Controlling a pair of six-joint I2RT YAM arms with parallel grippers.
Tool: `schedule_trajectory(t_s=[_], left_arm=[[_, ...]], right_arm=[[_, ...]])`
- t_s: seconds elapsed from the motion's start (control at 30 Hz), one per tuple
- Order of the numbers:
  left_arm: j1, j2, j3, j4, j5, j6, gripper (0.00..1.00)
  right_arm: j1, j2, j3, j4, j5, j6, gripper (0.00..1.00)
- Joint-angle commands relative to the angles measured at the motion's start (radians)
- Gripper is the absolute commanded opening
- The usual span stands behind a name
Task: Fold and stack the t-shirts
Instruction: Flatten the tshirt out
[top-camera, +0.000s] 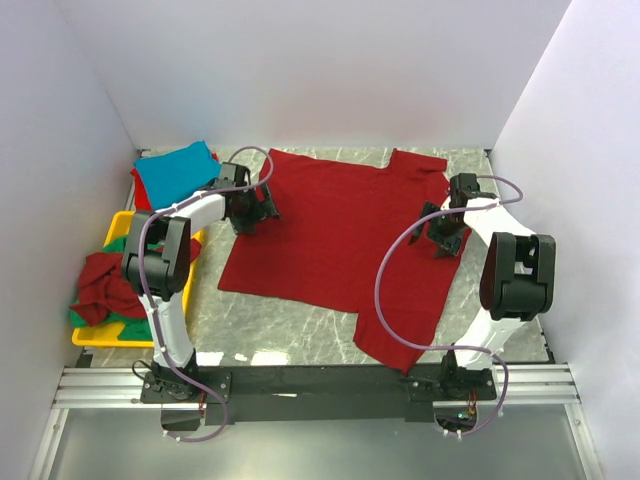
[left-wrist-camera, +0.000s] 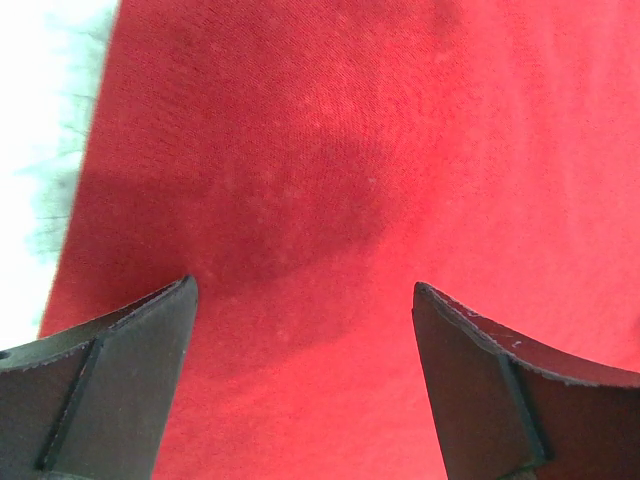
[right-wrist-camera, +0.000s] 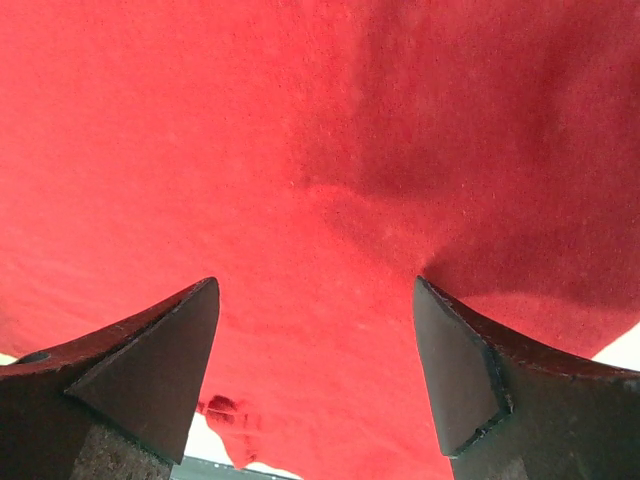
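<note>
A dark red t-shirt (top-camera: 335, 235) lies spread flat on the marble table, its sleeves pointing to the back and front. My left gripper (top-camera: 255, 215) is open just over the shirt's left edge; in the left wrist view the red cloth (left-wrist-camera: 330, 180) fills the gap between the fingers. My right gripper (top-camera: 437, 238) is open over the shirt's right side, with red cloth (right-wrist-camera: 300, 150) under it. A folded turquoise blue t-shirt (top-camera: 175, 170) lies at the back left on red cloth. A crumpled red shirt (top-camera: 105, 280) and a green shirt (top-camera: 120, 322) lie in the tray.
A yellow plastic tray (top-camera: 117, 221) stands at the left edge of the table beside my left arm. White walls close in the back and both sides. Bare marble (top-camera: 280, 325) shows in front of the shirt.
</note>
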Motion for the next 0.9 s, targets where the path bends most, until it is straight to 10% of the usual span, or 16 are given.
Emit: schedule_trajectory(t_s=[0.0, 0.87], left_arm=[[0.006, -0.025, 0.006, 0.032, -0.038, 0.001, 0.94], [0.072, 0.34, 0.425, -0.057, 0.01, 0.082, 0.95]], right_arm=[[0.003, 0.005, 0.004, 0.054, 0.013, 0.005, 0.84], [0.002, 0.416, 0.449, -0.095, 0.056, 0.021, 0.83]])
